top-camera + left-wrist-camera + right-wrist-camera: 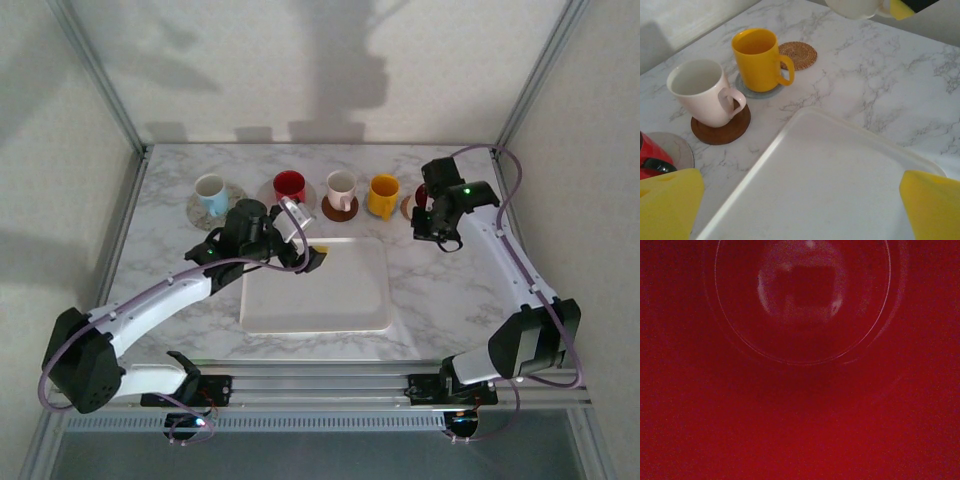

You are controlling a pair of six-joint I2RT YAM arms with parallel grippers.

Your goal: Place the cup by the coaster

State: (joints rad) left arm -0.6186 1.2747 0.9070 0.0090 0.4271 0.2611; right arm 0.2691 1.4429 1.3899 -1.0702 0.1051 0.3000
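— How many cups do you make it?

— Five, in a row along the far side of the tabletop [440, 290]. From the left: a light blue cup [210, 191], a red cup [289, 185], a pale cup [702, 92] and a yellow cup [759, 59]. The fifth cup [423, 191], dark red inside, is at the far right.

— And coasters?

— Five too. Four coasters [720, 129] each carry one cup. The woven coaster [797, 55] lies bare just right of the yellow cup, with the fifth cup close beside it.

— One tray?

— One, white [315, 290], in the middle.

— The left pincer [314, 256]?

— Released. Its two yellow fingertips [667, 202] are spread wide over the tray's far edge, with nothing between them.

— The right pincer [428, 205]?

— It's at the fifth cup, and it is clenched. Its wrist camera looks straight into the red inside.
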